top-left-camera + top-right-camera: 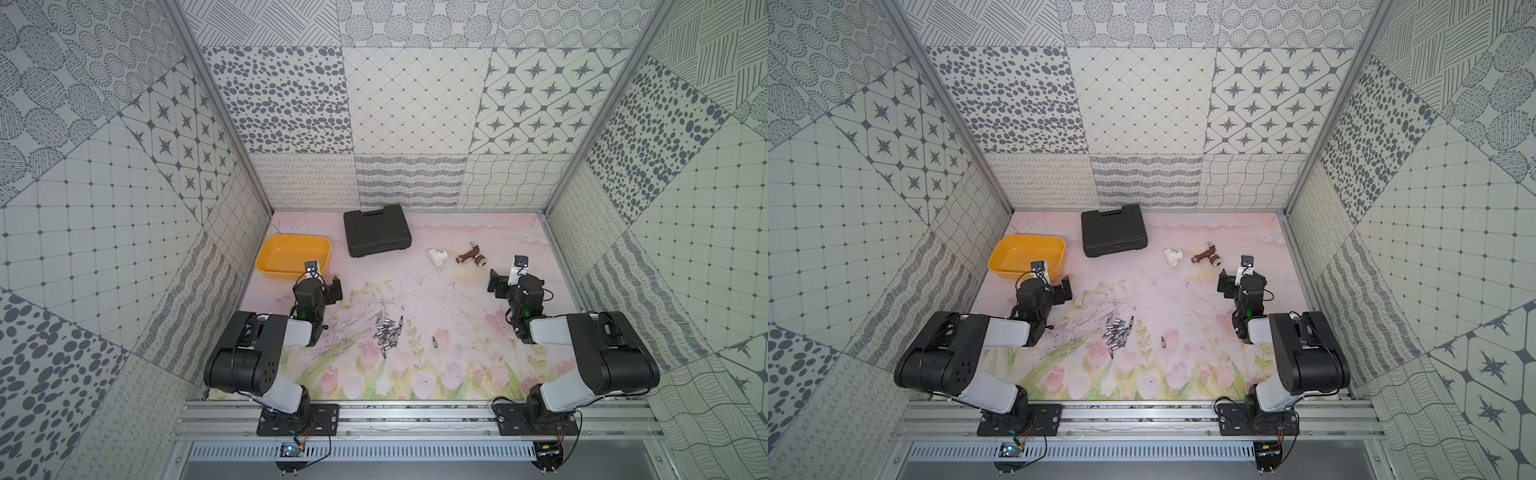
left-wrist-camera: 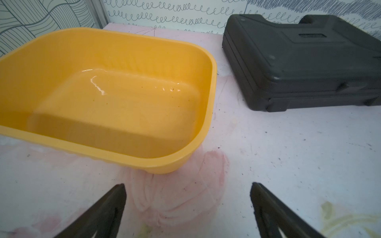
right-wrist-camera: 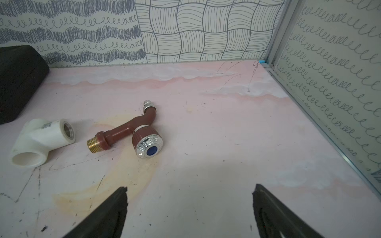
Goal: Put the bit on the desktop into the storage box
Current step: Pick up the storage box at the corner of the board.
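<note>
Several small metal bits (image 1: 388, 330) (image 1: 1117, 330) lie in a loose pile on the pink desktop between the two arms. A single bit (image 1: 435, 341) (image 1: 1163, 341) rests apart, to the right of the pile. The yellow storage box (image 1: 291, 237) (image 1: 1025, 237) (image 2: 115, 107) stands at the back left with nothing in it. My left gripper (image 1: 322, 283) (image 1: 1051, 284) (image 2: 188, 185) hovers open just in front of the box's near right corner. On the right side my right gripper (image 1: 512, 279) (image 1: 1241, 279) (image 3: 190, 187) is open over bare desktop. Neither wrist view shows the bits.
A closed black tool case (image 1: 376, 230) (image 2: 299, 61) (image 3: 18, 82) lies at the back, right of the box. A white pipe tee (image 1: 437, 255) (image 3: 41, 142) and a brown tap (image 1: 469, 254) (image 3: 132, 131) lie ahead of the right gripper. Patterned walls enclose three sides.
</note>
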Robot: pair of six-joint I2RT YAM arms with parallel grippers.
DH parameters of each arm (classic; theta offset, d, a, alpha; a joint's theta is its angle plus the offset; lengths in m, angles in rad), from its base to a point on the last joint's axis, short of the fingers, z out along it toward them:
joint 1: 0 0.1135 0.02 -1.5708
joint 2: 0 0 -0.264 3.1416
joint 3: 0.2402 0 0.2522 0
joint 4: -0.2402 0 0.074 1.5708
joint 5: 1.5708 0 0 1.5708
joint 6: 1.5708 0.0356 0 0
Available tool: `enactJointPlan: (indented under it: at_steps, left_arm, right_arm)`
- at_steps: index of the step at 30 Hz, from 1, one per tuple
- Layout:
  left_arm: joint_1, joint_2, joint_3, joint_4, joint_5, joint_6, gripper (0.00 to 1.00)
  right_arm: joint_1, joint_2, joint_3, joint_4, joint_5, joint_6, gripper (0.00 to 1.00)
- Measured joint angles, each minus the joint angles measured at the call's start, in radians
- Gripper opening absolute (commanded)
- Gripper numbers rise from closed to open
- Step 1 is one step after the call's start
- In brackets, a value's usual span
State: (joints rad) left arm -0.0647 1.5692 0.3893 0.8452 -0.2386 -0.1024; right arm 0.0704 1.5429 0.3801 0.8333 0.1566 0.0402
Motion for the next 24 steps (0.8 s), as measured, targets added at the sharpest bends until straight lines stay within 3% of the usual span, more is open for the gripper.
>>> enactJointPlan:
  at_steps: [24]
  left_arm:
    - [0.000, -0.029, 0.000, -0.020, 0.000, 0.000, 0.99]
  right_arm:
    - [-0.026, -0.004, -0.003, 0.003, -0.008, 0.017, 0.97]
